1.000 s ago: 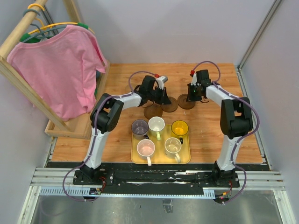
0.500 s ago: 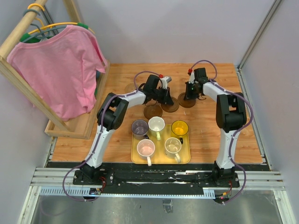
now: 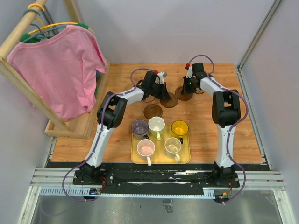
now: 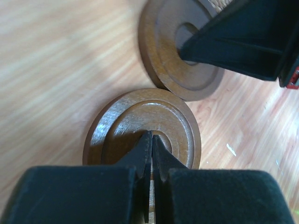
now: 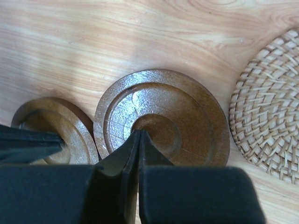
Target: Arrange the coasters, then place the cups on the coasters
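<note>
**A:** My left gripper (image 4: pixel 152 142) is pinched together with nothing between its fingers. Its tips press down on the middle of a dark wooden coaster (image 4: pixel 117 126). My right gripper (image 5: pixel 139 136) is likewise closed and empty, bearing on a second wooden coaster (image 5: pixel 187 112).

**B:** What has shifted?

**A:** Over the last second I have pushed both discs toward the far side of the table (image 3: pixel 215 135). They now sit farther from the yellow tray (image 3: pixel 161 161) than before, edge touching edge. A third wooden coaster (image 3: pixel 153 111) has stayed just beyond the tray. A woven coaster (image 5: pixel 273 107) lies just beside the second one.

**B:** And the cups?

**A:** All five cups (image 3: pixel 156 124) stand in the tray at the near side, none on a coaster yet.

**B:** So where does that leave you?

**A:** Arranging, I judge. The two touching discs need separating, or cups set on them would crowd each other. Closed tips may also slip on the glossy wood as I push.
</note>
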Available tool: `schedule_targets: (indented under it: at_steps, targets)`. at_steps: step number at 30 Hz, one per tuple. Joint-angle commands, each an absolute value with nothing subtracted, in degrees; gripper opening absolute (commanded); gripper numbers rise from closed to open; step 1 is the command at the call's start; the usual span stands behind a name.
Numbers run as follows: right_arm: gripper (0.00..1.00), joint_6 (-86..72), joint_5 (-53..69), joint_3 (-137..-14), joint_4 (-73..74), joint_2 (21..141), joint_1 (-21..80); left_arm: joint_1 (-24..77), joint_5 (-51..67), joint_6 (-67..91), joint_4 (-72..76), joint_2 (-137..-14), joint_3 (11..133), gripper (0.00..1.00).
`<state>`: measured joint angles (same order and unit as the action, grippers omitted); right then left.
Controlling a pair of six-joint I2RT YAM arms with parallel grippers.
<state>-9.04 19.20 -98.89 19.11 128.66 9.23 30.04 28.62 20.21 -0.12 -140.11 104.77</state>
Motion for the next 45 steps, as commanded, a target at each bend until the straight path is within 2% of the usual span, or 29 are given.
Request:
schedule_targets:
  at_steps: [1,18,25,30,38,40,42,45]
  targets:
    - [0.01,-8.31,21.09,-101.70,23.47,132.01,10.08,27.81,21.54,20.96,-1.02,-142.03,105.43,0.01]
    - [0.01,-8.39,23.01,-112.03,24.71,137.96,10.20,25.08,19.48,21.75,-1.39,-144.91,111.56,0.01]
    - [0.01,-7.74,23.65,-112.81,24.10,137.70,10.11,24.92,22.27,20.94,-0.06,-143.90,110.70,0.00]
    - [0.01,-6.59,23.74,-109.68,20.88,131.87,10.12,24.87,24.48,18.53,6.72,-137.39,105.29,0.04]
    - [0.17,-4.67,21.82,-103.89,18.60,120.95,11.61,24.90,25.70,14.75,12.04,-121.59,94.54,0.11]
    - [0.19,-4.72,21.12,-101.53,17.88,118.23,12.25,24.87,25.01,13.84,12.66,-117.34,90.31,0.11]
    - [0.19,-5.11,19.84,-98.82,17.61,115.40,12.82,24.98,23.62,12.67,12.15,-113.59,85.32,0.10]
    - [0.14,-6.89,17.96,-93.66,16.78,110.75,13.36,25.23,18.78,11.86,11.66,-107.96,75.26,0.02]
